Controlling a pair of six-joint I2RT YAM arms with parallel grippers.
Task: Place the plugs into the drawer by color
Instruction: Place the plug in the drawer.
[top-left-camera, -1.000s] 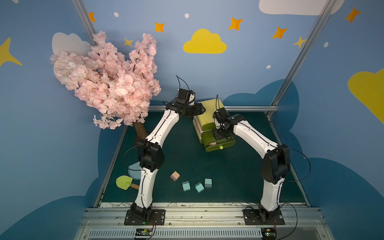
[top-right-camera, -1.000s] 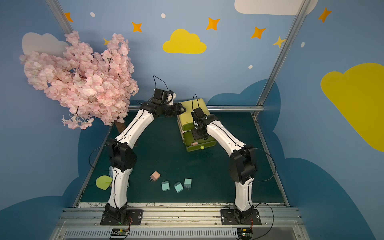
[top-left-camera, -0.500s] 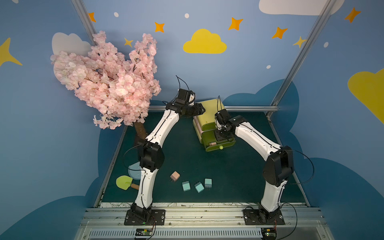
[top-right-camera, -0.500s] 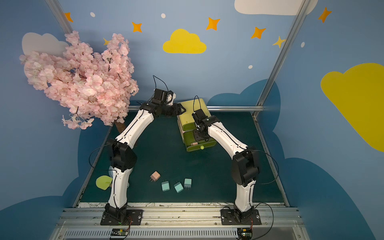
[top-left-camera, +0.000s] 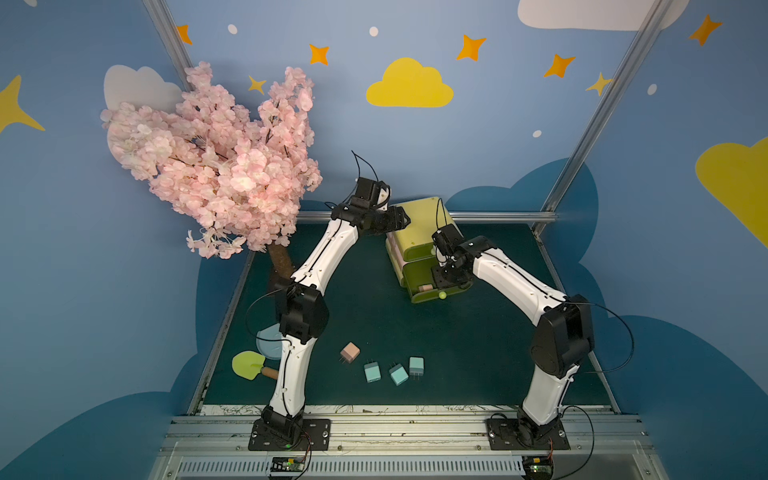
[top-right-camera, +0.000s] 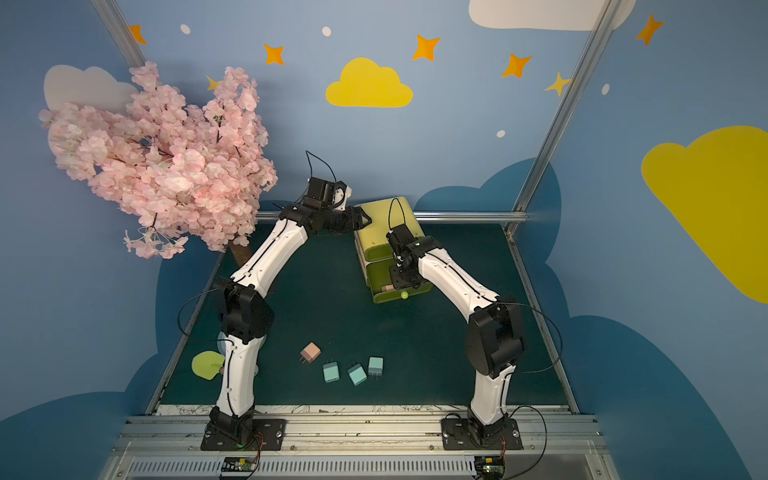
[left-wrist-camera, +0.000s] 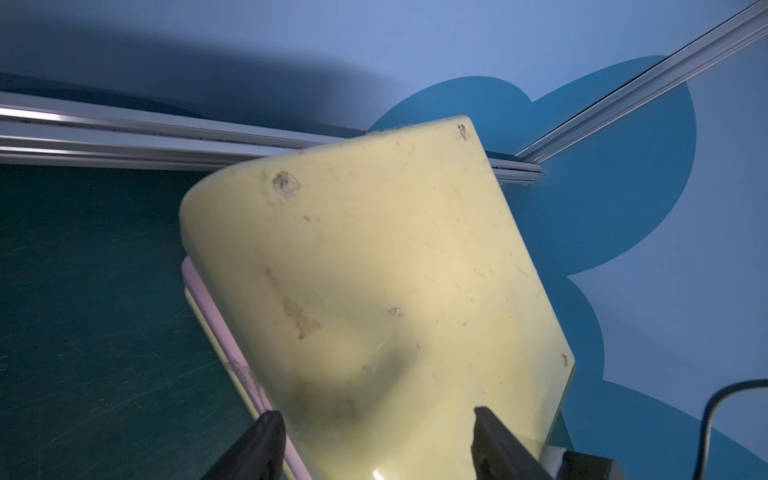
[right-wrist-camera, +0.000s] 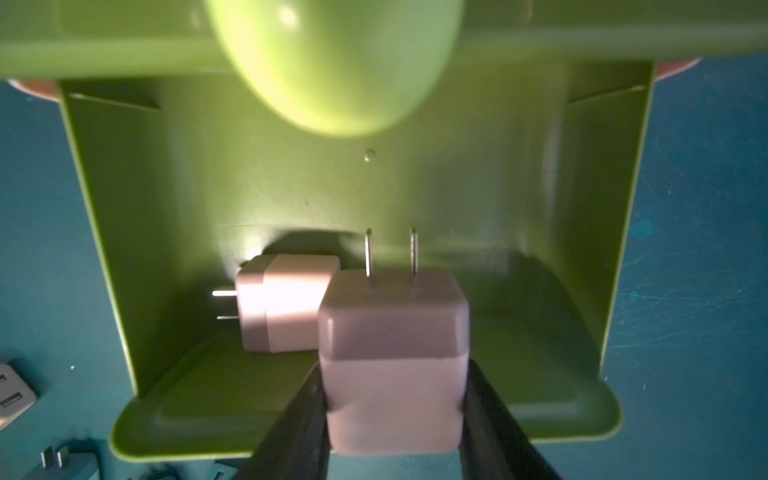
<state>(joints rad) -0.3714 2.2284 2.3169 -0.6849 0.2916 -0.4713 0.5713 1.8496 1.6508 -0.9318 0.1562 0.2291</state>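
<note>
Right gripper (right-wrist-camera: 392, 399) clamped on a peach-pink plug (right-wrist-camera: 392, 332), poised over the open bottom drawer (right-wrist-camera: 582, 208).
I hold it beside the pink plug (right-wrist-camera: 286, 303) lying inside, to keep colours together; my left gripper (left-wrist-camera: 376, 432), jaws apart, sits at the cabinet (left-wrist-camera: 374, 270) top, likely steadying it, contact unclear. Closed drawers hide their contents.

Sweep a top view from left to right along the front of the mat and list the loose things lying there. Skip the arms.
yellow-green toy spade → peach-pink plug → light blue plug → second light blue plug → third light blue plug
</note>
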